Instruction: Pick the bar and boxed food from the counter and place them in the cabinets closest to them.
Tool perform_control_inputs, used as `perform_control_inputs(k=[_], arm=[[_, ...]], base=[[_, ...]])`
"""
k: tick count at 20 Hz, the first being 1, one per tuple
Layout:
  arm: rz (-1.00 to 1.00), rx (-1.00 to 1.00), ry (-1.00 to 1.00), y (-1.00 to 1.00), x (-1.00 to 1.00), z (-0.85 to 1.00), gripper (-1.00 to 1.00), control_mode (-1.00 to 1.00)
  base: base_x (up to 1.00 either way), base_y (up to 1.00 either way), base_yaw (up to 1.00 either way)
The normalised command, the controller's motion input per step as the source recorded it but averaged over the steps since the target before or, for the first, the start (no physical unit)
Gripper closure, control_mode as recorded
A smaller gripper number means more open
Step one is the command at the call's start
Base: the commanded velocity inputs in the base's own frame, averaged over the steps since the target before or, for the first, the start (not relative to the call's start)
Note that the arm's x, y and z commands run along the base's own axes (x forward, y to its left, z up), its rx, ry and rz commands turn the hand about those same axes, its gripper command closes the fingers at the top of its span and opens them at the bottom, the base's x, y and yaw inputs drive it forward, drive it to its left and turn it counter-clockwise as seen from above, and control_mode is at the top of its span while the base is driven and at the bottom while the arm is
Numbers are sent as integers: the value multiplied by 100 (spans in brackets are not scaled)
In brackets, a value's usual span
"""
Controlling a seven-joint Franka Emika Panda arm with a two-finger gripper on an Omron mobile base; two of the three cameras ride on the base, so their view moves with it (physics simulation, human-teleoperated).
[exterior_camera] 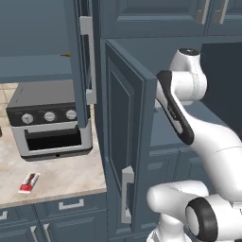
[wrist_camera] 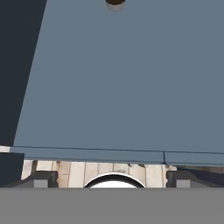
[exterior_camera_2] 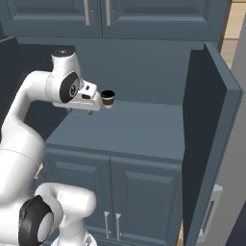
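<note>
Fingers (wrist_camera: pixel 113 183) standing released, empty | hovering over blue-grey cabinet shelf (wrist_camera: pixel 131 87), likely after depositing | red-white wrapped bar (exterior_camera: pixel 29 182) lying at 7 o'clock on beige marbled desk (exterior_camera: pixel 61 177), awaiting pickup

A small flat bar (exterior_camera: pixel 29 183) in a red and white wrapper is seen lying flat on the beige marbled tabletop (exterior_camera: pixel 66 175), near its front edge and set at a slight angle. The dark blue-grey panelled cabinets (exterior_camera: pixel 124 142) are shown with doors swung open, long pale grey bar handles mounted on them. A flat blue-grey inner shelf (exterior_camera_2: pixel 129 129) is exposed behind the open door in the right base view.
</note>
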Motion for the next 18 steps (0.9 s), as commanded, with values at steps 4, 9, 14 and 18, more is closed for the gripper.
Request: perform_control_inputs(k=[4, 9, 14, 18], arm=[[1, 0, -5, 0, -42, 0, -100, -100], [2, 0, -8, 0, -54, 0, -100, -100], [3, 0, -9, 0, -61, 0, -100, -100], [3, 0, -8, 0, -64, 0, -100, -100]], base=[[0, 0, 0], [0, 0, 0], [0, 0, 0], [0, 0, 0]])
